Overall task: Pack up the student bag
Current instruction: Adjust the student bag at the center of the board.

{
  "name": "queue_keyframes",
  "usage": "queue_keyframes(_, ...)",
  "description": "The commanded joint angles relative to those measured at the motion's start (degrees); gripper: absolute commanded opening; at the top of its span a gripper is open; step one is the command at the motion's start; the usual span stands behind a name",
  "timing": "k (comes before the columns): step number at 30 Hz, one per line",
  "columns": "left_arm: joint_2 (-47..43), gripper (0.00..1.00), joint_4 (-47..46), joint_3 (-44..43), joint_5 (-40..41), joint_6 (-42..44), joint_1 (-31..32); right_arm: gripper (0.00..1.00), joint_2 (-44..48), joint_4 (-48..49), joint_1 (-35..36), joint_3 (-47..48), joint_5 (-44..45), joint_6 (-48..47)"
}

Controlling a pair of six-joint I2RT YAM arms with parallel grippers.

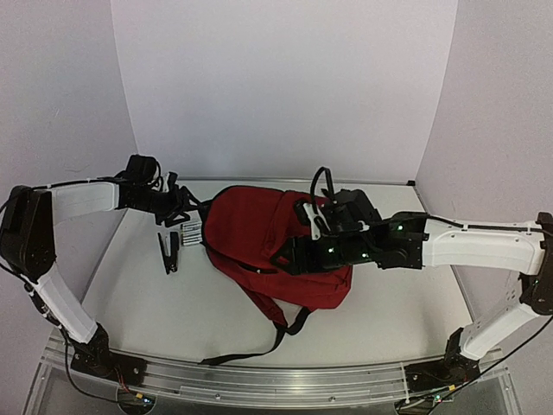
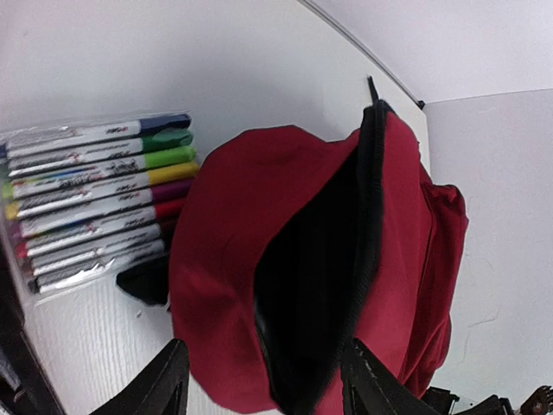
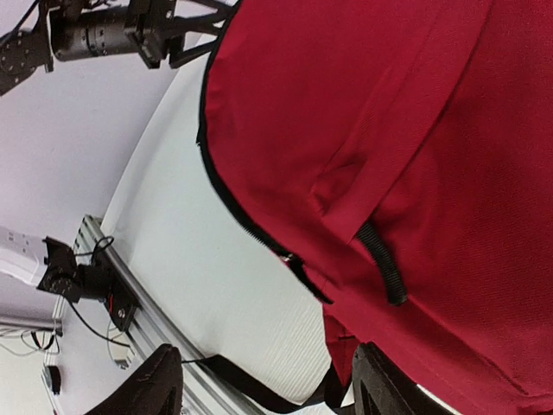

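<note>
The student bag (image 1: 259, 233) is a red backpack lying in the middle of the table, its black straps trailing toward the near edge. In the left wrist view the bag's mouth (image 2: 315, 277) gapes, dark inside, edged by a black zipper. My left gripper (image 2: 263, 389) is open, and the rim of that mouth lies between its fingers (image 2: 164, 385) without being pinched. From above, the left gripper (image 1: 184, 212) sits at the bag's left end. My right gripper (image 3: 268, 385) is open over the bag's near side, close to a zipper pull (image 3: 298, 264). In the top view the right gripper (image 1: 292, 253) hovers on the red fabric.
A clear pack of coloured markers (image 2: 95, 199) lies just left of the bag, also visible from above as the marker pack (image 1: 192, 232). A black object (image 1: 168, 251) lies on the table near it. A loose black strap (image 3: 251, 385) runs by the rail at the near edge.
</note>
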State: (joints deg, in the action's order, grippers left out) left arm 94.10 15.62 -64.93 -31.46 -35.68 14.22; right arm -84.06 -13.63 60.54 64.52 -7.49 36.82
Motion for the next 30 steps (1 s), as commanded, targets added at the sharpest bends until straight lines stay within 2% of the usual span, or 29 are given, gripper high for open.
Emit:
queue_keyframes(1, -13.9, 0.70, 3.3, 6.6, 14.9, 2.1, -0.1, 0.61, -4.5, -2.3, 1.0, 2.1, 0.1, -1.2)
queue_keyframes(6, -25.0, 0.79, 8.9, 11.9, 20.8, 2.1, -0.2, 0.56, -8.1, -2.6, 1.0, 3.6, 2.2, -0.8)
queue_keyframes(13, -33.4, 0.82, 12.1, 18.7, 20.0, -2.3, -0.2, 0.52, -14.3, -2.5, 1.2, 8.4, 2.1, -2.3)
queue_keyframes(20, -37.5, 0.82, 12.7, 21.7, 19.1, -4.9, -0.2, 0.46, -16.4, -2.6, 1.3, 9.3, 4.3, -3.2)
queue_keyframes(26, -37.8, 0.83, 13.0, 22.1, 18.3, -5.4, -0.2, 0.33, -18.7, -2.5, 1.3, 11.6, 5.1, -3.6)
queue_keyframes(30, -38.4, 0.83, 12.8, 23.2, 18.0, -5.9, -0.2, 0.17, -19.8, -2.5, 1.5, 12.8, 5.1, -4.0)
